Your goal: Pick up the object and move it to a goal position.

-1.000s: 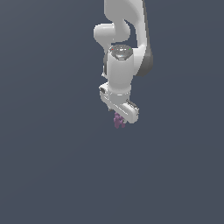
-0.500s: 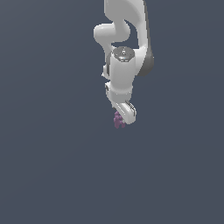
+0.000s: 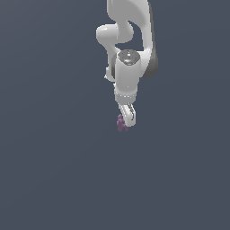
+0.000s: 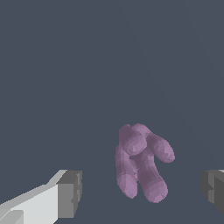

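The object [image 4: 140,166] is a small purple-magenta lumpy thing lying on the flat grey ground. In the wrist view it sits between my two grey fingertips [image 4: 70,194], nearer the middle, with a gap on each side. My gripper [image 4: 142,192] is open and nothing touches the object. In the exterior view the white arm hangs down from above, the gripper [image 3: 126,120] is seen nearly edge-on, and the object [image 3: 120,124] peeks out just below and to the exterior view's left of the fingers.
Plain dark grey ground [image 3: 54,179] fills both views. No other objects, containers or edges show. The white arm [image 3: 128,67] rises from the gripper to the top of the exterior view.
The hand has turned about its own axis, from showing its broad side to nearly edge-on. The object has stayed where it was.
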You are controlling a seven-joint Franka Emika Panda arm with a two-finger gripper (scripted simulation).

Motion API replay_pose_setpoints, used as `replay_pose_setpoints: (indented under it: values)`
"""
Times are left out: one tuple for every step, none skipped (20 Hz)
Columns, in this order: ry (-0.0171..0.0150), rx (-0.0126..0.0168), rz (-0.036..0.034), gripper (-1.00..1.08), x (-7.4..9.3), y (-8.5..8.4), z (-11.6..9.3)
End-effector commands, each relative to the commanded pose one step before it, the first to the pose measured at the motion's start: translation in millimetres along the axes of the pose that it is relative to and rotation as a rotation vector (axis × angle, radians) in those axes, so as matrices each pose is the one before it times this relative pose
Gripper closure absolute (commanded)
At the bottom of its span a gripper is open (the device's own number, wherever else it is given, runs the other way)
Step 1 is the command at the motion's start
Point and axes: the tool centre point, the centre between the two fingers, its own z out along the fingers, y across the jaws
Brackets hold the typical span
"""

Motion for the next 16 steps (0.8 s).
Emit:
replay_pose_setpoints:
  values:
    - [-0.00095, -0.00376, 0.05512, -0.92, -2.47, 3.55, 2.19]
    - [-0.00028, -0.00132, 0.01847, -0.92, -0.78, 1.26, 0.75]
    - [-0.00023, -0.00124, 0.0172, -0.92, -0.7, 1.18, 0.7]
    - [-0.0002, -0.00115, 0.01593, -0.92, -0.63, 1.11, 0.65]
    - [-0.00016, -0.00106, 0.01465, -0.92, -0.56, 1.03, 0.6]
    - [-0.00014, -0.00097, 0.01337, -0.92, -0.5, 0.95, 0.55]
    - [-0.00011, -0.00088, 0.01211, -0.92, -0.44, 0.87, 0.49]
    - [-0.00009, -0.00079, 0.01085, -0.92, -0.37, 0.78, 0.44]
    - [-0.00007, -0.00069, 0.00957, -0.92, -0.32, 0.69, 0.39]
    - [-0.00006, -0.0006, 0.00829, -0.92, -0.27, 0.6, 0.34]
    - [-0.00004, -0.00051, 0.00699, -0.92, -0.24, 0.51, 0.28]
    - [-0.00003, -0.00042, 0.00576, -0.92, -0.17, 0.42, 0.23]
    - [-0.00002, -0.00032, 0.00444, -0.92, -0.15, 0.33, 0.18]
    - [-0.00002, -0.00023, 0.00323, -0.92, -0.08, 0.23, 0.13]
    - [-0.00001, -0.00013, 0.00182, -0.92, -0.11, 0.14, 0.07]
    - [0.0, -0.00005, 0.00069, -0.92, 0.01, 0.05, 0.03]
